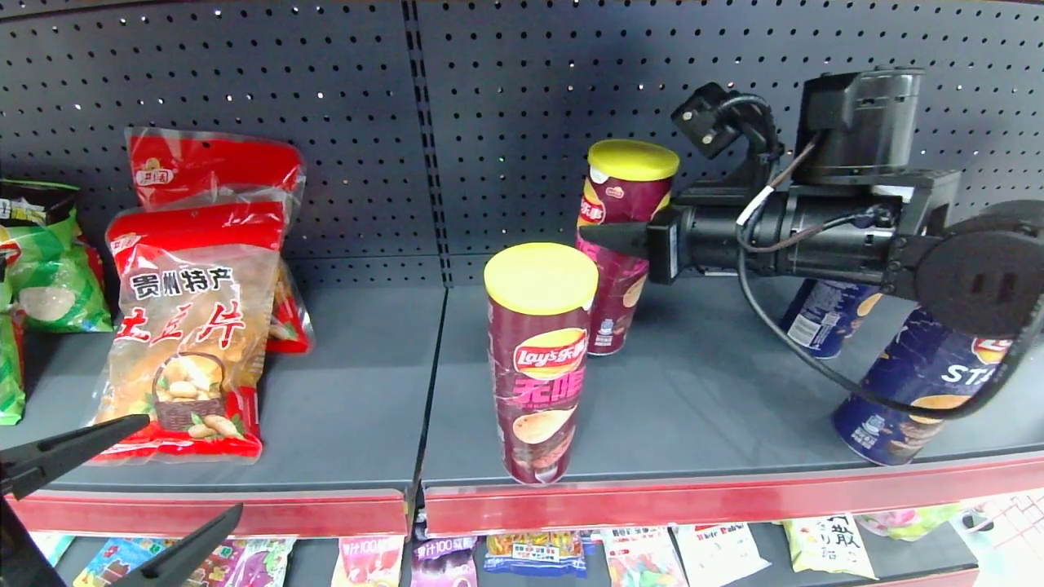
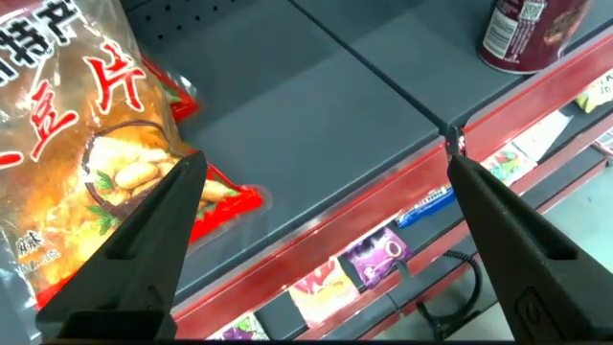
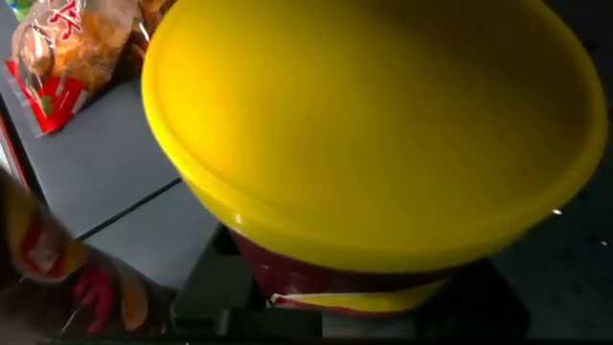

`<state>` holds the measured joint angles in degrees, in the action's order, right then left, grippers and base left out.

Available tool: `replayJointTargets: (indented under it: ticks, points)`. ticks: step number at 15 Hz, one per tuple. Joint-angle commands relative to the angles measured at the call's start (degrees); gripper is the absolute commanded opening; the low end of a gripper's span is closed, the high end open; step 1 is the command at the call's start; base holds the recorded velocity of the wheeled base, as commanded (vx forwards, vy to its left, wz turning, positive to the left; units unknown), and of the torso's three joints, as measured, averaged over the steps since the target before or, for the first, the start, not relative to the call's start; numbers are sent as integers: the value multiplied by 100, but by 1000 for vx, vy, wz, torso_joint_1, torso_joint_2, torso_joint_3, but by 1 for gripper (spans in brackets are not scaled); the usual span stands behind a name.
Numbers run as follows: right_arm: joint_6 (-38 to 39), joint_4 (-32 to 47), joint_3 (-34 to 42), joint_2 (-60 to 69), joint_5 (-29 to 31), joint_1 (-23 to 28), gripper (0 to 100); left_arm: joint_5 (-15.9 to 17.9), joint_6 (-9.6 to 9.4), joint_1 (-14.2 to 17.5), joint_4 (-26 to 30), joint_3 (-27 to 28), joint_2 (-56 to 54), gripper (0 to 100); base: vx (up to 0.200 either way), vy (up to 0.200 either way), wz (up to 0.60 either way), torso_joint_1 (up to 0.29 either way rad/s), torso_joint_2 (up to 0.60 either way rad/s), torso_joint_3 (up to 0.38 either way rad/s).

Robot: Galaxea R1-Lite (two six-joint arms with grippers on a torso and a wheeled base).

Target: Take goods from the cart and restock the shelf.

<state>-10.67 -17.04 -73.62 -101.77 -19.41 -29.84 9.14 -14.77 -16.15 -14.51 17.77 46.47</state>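
Nearest, left pincer [image 1: 194, 463] hangs spread and empty by the shelf [image 1: 701, 383] lip. Right pincer [image 1: 620, 238] clamps the rear can [image 1: 628, 175], set behind the front can [image 1: 540, 359]; letting go is probably next.

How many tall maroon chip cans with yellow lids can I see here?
2. The front can stands upright near the shelf's red edge; the rear can tilts farther back, held in the right gripper. The arm may hide others.

Rear can [image 1: 626, 191]: middle band hidden behind right gripper [image 1: 603, 238]
Blue cans [image 1: 913, 383]: tops hidden behind the arm [image 1: 816, 236]
Green bags [image 1: 49, 277]: cut off at the left edge
Lower packets [image 1: 644, 554]: bottoms cropped — print too small
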Motion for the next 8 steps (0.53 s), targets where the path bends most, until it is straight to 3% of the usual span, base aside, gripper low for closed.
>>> replayJointTargets:
  ticks: [1,8]
  points:
    - [-6,-1,-205,-353,-10,-136,0,0,-8,-2,0,33,11,100,0,0,0,0,0,0]
    - [-6,-62,-452,-713,7,-268,0,-18,-17,-2,0,95,-6,100,0,0,0,0,0,0]
